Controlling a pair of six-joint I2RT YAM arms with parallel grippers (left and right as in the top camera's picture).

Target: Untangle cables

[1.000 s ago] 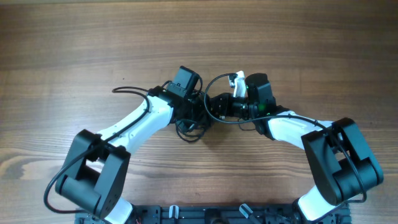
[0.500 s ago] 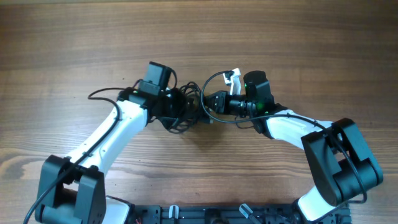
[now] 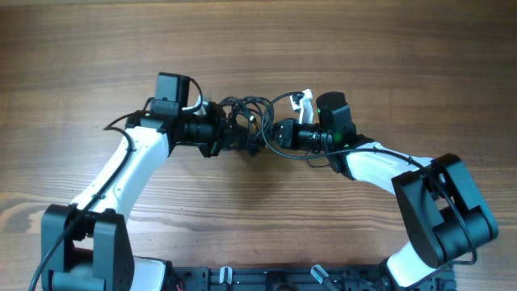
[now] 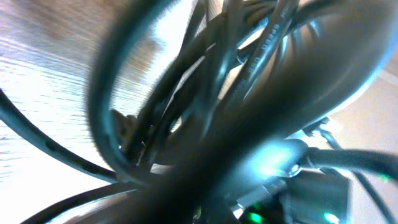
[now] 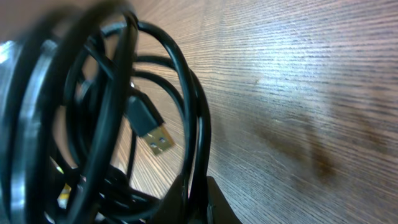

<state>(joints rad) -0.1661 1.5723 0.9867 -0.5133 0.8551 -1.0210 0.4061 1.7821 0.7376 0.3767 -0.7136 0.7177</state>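
Observation:
The cables (image 3: 245, 120) form a tangled bunch of thin black cords stretched between my two grippers at the table's middle. My left gripper (image 3: 229, 136) is at the bunch's left side and shut on it. In the left wrist view blurred cords (image 4: 249, 93) fill the frame and hide the jaws. My right gripper (image 3: 271, 136) meets the bunch from the right. The right wrist view shows its fingertips (image 5: 214, 200) pinched on two strands of the looped cables (image 5: 199, 112). A gold-tipped plug (image 5: 157, 140) hangs inside the loops.
The wooden table (image 3: 363, 48) spreads out behind and to both sides. My left arm's own thick wire (image 3: 121, 123) loops out to the left. Both arm bases (image 3: 275, 279) stand along the front edge.
My left gripper has swung left and up, dragging the cable bunch with it and stretching it out. The right gripper has stayed almost still.

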